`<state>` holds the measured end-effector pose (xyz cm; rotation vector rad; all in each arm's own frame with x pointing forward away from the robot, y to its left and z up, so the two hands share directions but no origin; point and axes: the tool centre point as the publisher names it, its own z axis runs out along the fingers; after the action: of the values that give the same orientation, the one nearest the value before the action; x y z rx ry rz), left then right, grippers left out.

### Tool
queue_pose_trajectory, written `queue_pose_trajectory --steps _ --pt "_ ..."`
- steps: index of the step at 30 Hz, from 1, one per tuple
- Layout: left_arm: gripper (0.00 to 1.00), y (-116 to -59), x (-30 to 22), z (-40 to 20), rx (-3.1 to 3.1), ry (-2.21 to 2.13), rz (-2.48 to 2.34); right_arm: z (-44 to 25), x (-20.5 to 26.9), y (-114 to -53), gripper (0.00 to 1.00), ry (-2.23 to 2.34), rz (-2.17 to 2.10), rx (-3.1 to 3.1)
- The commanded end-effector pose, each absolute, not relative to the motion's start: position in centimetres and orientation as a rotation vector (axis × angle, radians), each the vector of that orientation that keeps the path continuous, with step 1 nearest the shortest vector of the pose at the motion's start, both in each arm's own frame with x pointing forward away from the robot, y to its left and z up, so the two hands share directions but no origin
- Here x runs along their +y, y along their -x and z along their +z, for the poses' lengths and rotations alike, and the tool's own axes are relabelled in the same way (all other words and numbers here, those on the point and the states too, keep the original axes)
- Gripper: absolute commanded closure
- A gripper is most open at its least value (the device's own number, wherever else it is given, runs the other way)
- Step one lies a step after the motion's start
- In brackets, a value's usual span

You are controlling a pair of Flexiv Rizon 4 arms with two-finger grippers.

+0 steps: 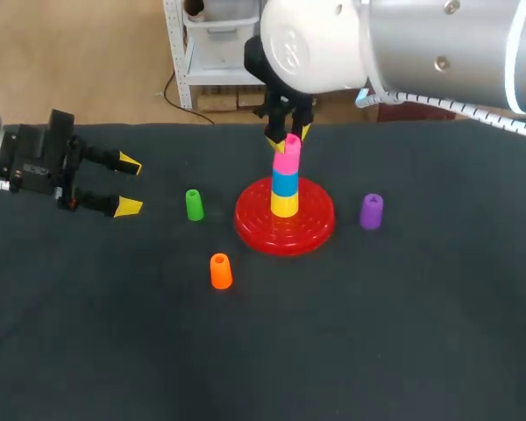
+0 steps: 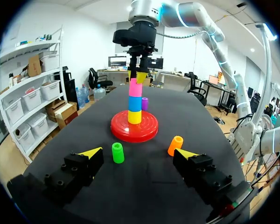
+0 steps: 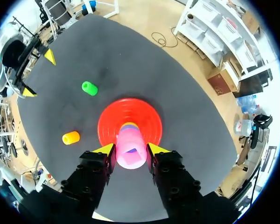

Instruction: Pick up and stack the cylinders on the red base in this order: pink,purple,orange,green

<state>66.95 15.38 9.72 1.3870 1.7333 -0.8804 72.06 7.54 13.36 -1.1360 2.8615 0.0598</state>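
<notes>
The right claw point(image 1: 287, 139) is holding the pink cylinder point(image 1: 287, 156) from two sides, with its yellow tips pressing on it. The pink cylinder is sitting at the top of a little tower. It is resting on a blue cylinder point(image 1: 284, 182), which is sitting on a yellow cylinder point(image 1: 285, 204) in the middle of the red base point(image 1: 254, 226).

From above, the pink one is looking a bit tilted, not flat on the blue one. I am thinking that if the claw lets go now, the pink one may be tipping over and falling off. If the claw is pushing sideways, the whole tower may be falling down too.

The left claw point(image 1: 130, 185) is wide open and holding nothing, well apart from the tower at the left side of the counter point(image 1: 421, 333). The purple cylinder point(image 1: 371, 210), the orange cylinder point(image 1: 220, 270) and the green cylinder point(image 1: 194, 204) are standing on the counter near the base. A falling piece may be knocking them away.
</notes>
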Motion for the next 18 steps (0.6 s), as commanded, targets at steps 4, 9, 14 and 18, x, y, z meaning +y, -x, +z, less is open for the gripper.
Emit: queue_pose_trajectory --steps 4,9,14,18 --pt "0.0 -66.9 15.4 9.7 1.735 -1.388 -0.879 12.1 8.3 -71.6 1.0 1.144 0.019 2.846" --pt "0.0 -66.9 15.4 9.7 1.735 -1.388 -0.879 11.3 8.4 -71.5 1.0 1.172 -0.012 2.867" --pt "0.0 -66.9 15.4 9.7 1.735 -1.388 -0.879 11.8 8.1 -71.5 0.0 1.094 0.037 2.843" --pt "0.0 -66.9 15.4 9.7 1.735 -1.388 -0.879 13.1 7.9 -71.9 0.0 1.018 0.044 2.784"
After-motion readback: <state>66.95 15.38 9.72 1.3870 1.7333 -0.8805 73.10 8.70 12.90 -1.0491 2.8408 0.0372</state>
